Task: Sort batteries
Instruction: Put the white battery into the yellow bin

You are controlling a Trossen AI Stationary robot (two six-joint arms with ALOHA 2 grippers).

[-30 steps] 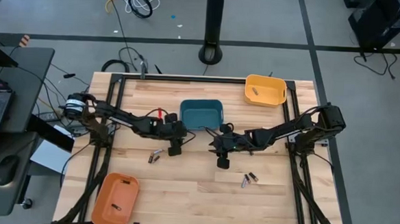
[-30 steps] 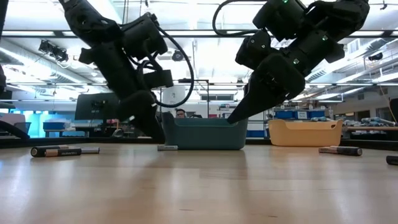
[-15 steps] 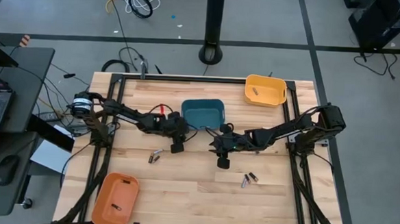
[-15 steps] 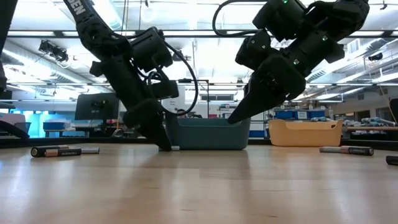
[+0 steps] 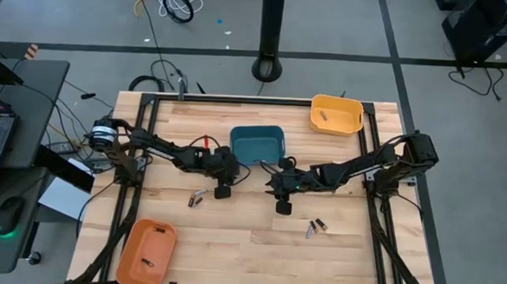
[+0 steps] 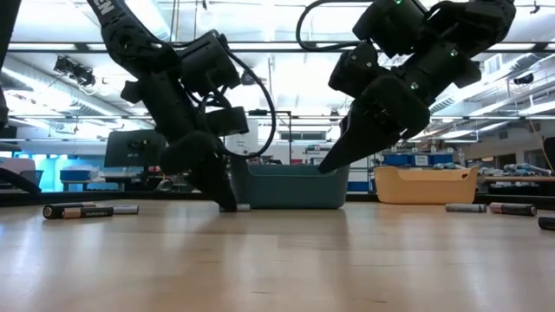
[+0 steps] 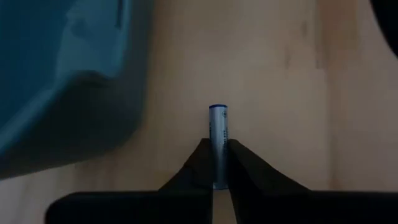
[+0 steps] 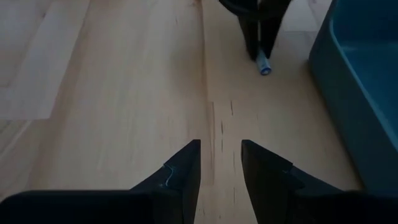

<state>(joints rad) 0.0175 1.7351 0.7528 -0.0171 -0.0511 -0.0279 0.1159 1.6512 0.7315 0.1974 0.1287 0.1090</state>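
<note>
A small silvery battery with a blue end lies on the wooden table just in front of the teal bin. My left gripper is down at the table, shut on this battery. My right gripper hangs open a little to the right of it, above bare wood, with nothing between its fingers. It faces the left gripper. Three more batteries lie on the table nearer the front left, and three others lie at the front right. My left gripper pinches the battery's two sides between its fingertips. The fingers slant down from above and lie along the battery. The blue end sticks out past the fingertips. In the low view the battery is down at the table top.
A yellow bin stands at the far right with a battery in it. An orange bin, also with a battery inside, stands at the near left corner. The teal bin's wall is close beside my left gripper. Open wood lies toward the near edge.
My left gripper has come down and a little toward the table's right, from just above the table onto the battery beside the teal bin. My right gripper has kept still.
</note>
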